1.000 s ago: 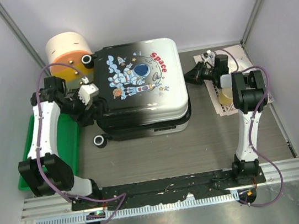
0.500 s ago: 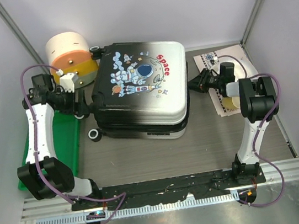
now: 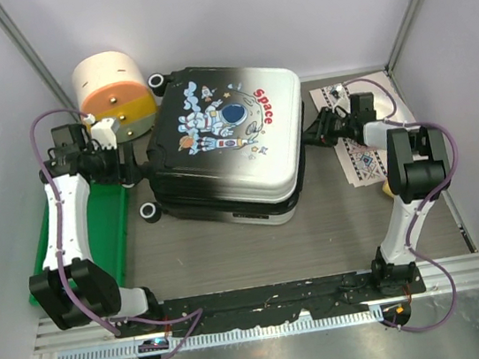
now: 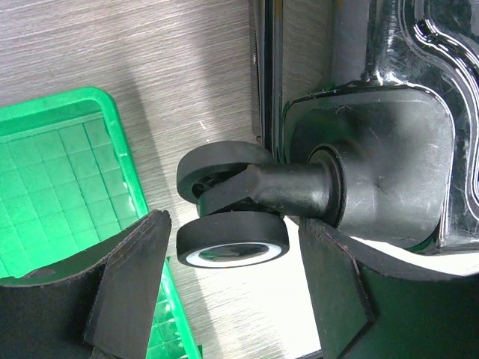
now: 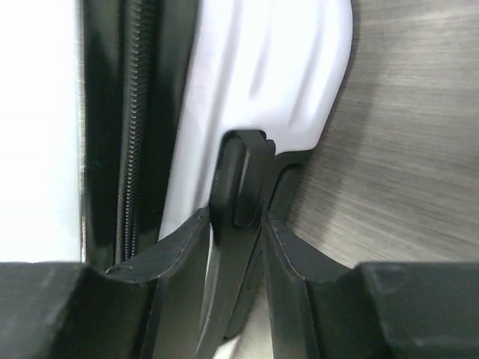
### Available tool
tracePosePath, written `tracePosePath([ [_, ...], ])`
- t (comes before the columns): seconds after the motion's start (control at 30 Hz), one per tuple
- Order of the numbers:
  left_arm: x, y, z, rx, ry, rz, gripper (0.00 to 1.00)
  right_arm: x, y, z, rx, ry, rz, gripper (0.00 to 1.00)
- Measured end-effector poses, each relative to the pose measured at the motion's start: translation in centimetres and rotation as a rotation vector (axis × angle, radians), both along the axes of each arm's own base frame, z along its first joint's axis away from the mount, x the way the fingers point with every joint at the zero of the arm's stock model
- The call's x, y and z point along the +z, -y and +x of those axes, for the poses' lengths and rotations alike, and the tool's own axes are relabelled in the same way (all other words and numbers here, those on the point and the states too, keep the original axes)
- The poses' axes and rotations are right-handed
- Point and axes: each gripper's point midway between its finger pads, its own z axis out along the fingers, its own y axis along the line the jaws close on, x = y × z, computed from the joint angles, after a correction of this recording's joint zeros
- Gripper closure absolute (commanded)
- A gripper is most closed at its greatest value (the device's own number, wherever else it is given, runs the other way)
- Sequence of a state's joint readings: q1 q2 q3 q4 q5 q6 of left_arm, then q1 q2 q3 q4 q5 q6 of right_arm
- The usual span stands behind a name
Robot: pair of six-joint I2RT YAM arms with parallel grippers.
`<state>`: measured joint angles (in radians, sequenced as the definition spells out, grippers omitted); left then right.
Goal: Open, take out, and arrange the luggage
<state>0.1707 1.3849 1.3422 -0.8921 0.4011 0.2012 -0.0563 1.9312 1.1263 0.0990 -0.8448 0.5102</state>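
Luggage: the astronaut-print suitcase (image 3: 229,136) was laid flat and closed, print upward, at the middle of the bench's (image 3: 318,231) far edge, turned slightly askew.
Wheels: the black casters were pointed toward the bench's left edge.
Left end effector: the left end effector (image 4: 232,254) was held wide open at the suitcase's left side. A twin-wheel caster (image 4: 232,243) was framed between its fingers, and nothing was gripped.
Right end effector: the right end effector (image 5: 236,221) was brought against the suitcase's right side. Its fingers were closed narrowly on a thin black handle (image 5: 238,187), with both pads pressed to it.
Green tray: the green tray (image 3: 108,225) was set along the bench's left edge, just beside the casters.
Cylinder: the cream-and-orange cylinder (image 3: 113,90) was placed in the far left corner, near the suitcase.
Printed sheet: a printed sheet (image 3: 363,167) was laid flat by the right edge.
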Motion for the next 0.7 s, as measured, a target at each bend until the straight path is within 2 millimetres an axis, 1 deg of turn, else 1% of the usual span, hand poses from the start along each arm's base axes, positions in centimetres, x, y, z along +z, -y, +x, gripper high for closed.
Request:
tracePosePath([
  [0.07,0.0,0.0,0.0,-0.004,0.003,0.004,0.21,0.1,0.2,0.4,0.023,0.023,-0.043,0.33],
  [0.1,0.1,-0.1,0.0,-0.008,0.006,0.008,0.16,0.0,0.6,0.6,0.029,0.037,-0.087,0.32],
  [0.13,0.1,-0.1,0.0,-0.010,0.010,0.011,0.16,-0.1,1.1,0.6,0.035,0.047,-0.130,0.30],
  [0.2,0.3,-0.2,0.0,-0.015,0.017,0.019,0.15,-0.3,2.0,-0.2,0.059,0.034,-0.191,0.30],
  [0.27,0.5,-0.2,0.0,-0.023,0.030,0.026,0.14,0.4,3.5,-1.3,0.070,0.030,-0.247,0.29],
  [0.3,0.7,-0.2,0.0,-0.027,0.038,0.029,0.14,1.3,4.2,-2.1,0.076,0.028,-0.266,0.29],
  [0.37,1.3,-0.1,0.0,-0.032,0.062,0.031,0.14,3.4,6.6,-3.4,0.048,0.038,-0.300,0.29],
  [0.47,2.7,0.3,0.5,-0.047,0.133,0.020,0.14,7.8,12.4,-6.2,-0.076,0.073,-0.360,0.29],
  [0.5,3.2,0.4,0.7,-0.052,0.154,0.017,0.14,9.2,14.5,-7.4,-0.134,0.082,-0.392,0.28],
  [0.53,3.7,0.8,0.8,-0.063,0.175,0.001,0.14,10.2,16.0,-8.6,-0.182,0.089,-0.418,0.28],
  [0.57,4.2,1.1,0.9,-0.072,0.193,-0.012,0.14,11.4,18.0,-10.3,-0.247,0.091,-0.453,0.28],
  [0.63,4.8,1.9,0.8,-0.090,0.218,-0.036,0.14,12.7,20.5,-13.8,-0.341,0.073,-0.517,0.27],
  [0.67,5.0,2.1,0.8,-0.097,0.227,-0.046,0.14,12.9,21.4,-15.4,-0.377,0.055,-0.543,0.26],
  [0.7,5.1,2.3,0.8,-0.103,0.234,-0.054,0.14,12.9,22.0,-16.6,-0.396,0.033,-0.559,0.26],
])
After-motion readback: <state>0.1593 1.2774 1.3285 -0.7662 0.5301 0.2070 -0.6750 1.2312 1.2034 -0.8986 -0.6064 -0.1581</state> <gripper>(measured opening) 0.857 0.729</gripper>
